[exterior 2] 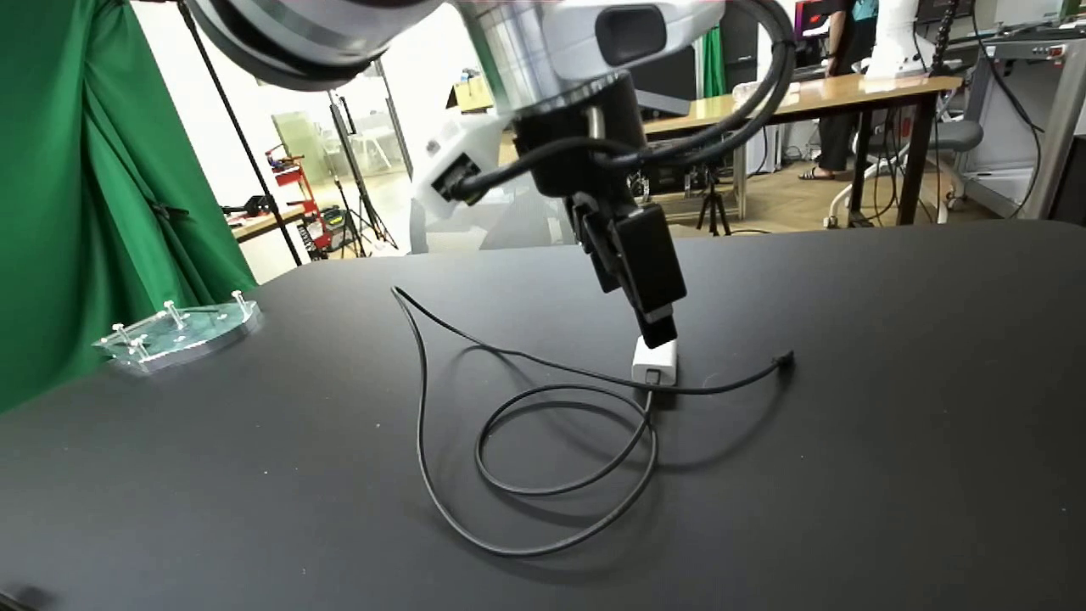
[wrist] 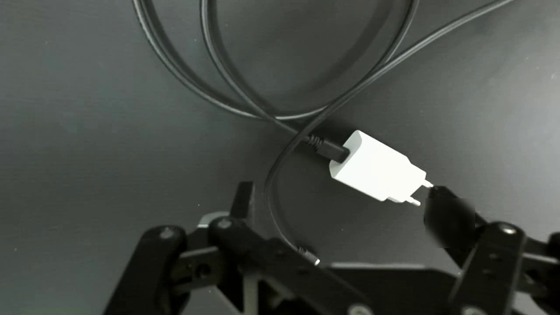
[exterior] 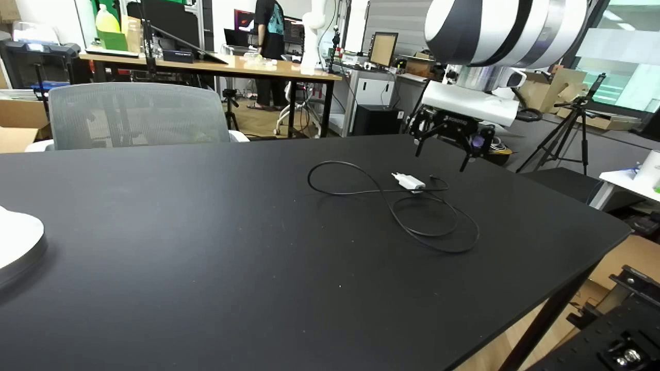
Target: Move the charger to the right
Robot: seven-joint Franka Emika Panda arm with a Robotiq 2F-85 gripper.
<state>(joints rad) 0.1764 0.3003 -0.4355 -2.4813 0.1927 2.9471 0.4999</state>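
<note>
The charger has a white plug block (exterior: pixel 410 182) on the black table, with a black cable (exterior: pixel 432 235) lying in loose loops around it. In an exterior view the block (exterior 2: pixel 654 365) is partly hidden behind my fingertip, and the cable (exterior 2: pixel 424 424) spreads toward the camera. My gripper (exterior: pixel 441 159) is open and empty, pointing down above the table near the block. In the wrist view the white block (wrist: pixel 378 168) lies ahead of and between the fingertips (wrist: pixel 341 188), nearer the right one, its prongs pointing at that fingertip. The cable's loose end lies between the fingers.
The black table (exterior: pixel 206 257) has its edge and corner beyond the cable. A white rounded object (exterior: pixel 18 239) stands at the table's side. A clear plate with several upright screws (exterior 2: pixel 178 331) lies near the table edge. A grey mesh chair (exterior: pixel 139 116) stands behind the table.
</note>
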